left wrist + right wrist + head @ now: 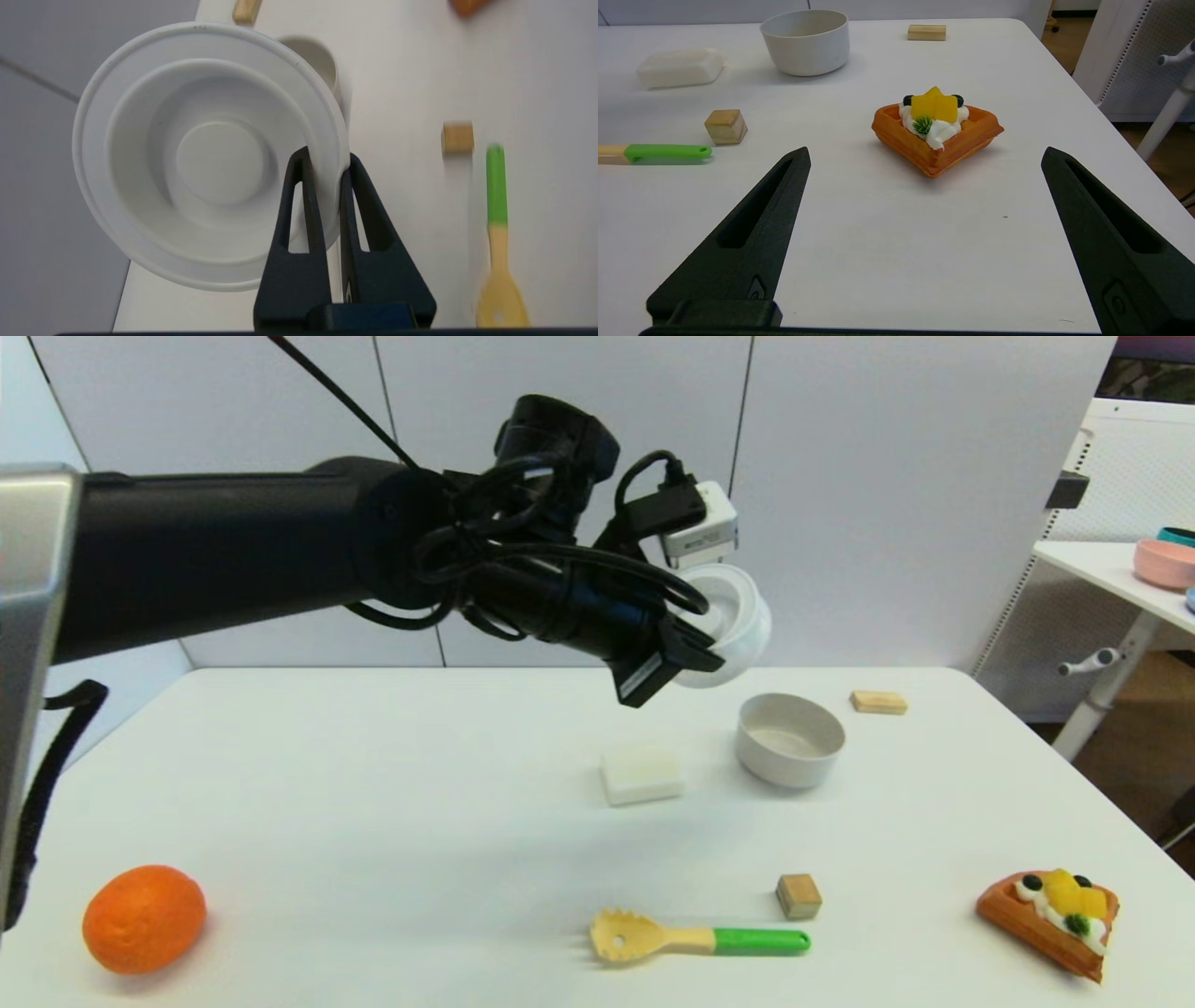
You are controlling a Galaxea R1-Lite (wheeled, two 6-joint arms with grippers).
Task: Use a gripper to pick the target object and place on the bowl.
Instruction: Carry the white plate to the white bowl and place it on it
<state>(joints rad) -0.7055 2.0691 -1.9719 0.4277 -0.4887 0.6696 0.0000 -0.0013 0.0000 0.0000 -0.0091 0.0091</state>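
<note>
**Ringed Container Held Aloft Beyond the Bowl**

While the left gripper (695,649) hung above the white table (373,803) in the head view, its fingers were clamped on the rim of the white ringed container (738,621), which was lifted clear of the tabletop and tipped on edge. Below the fingers and a little to the right stood the beige-grey bowl (790,739), apart from the container. A white block (642,775) lay just left of the bowl, a flat wooden block (878,702) beyond it to the right. Nearer the robot lay a small wooden cube (798,896), a pasta spoon with a green handle (695,938), an orange (144,918) and a toy waffle (1050,919).

From the left wrist view, the two black fingers (299,219) pinched the container (205,158) at its rim, one finger inside the lip and one outside, with its concentric rings facing the camera. Just past the container's far edge showed part of the bowl (320,60). Off to the side of the outer finger lay the cube (457,137) and the green-handled spoon (497,233), well apart from the grip.

From the right wrist view, the right gripper (924,156) was low over the table with its fingers spread wide and nothing between them. The waffle (936,130) sat just ahead of the gap. Farther off stood the bowl (805,42), with the white block (681,67) beside it, and the cube (726,126) and the spoon's handle (663,152) lay beyond the nearer finger.
</note>
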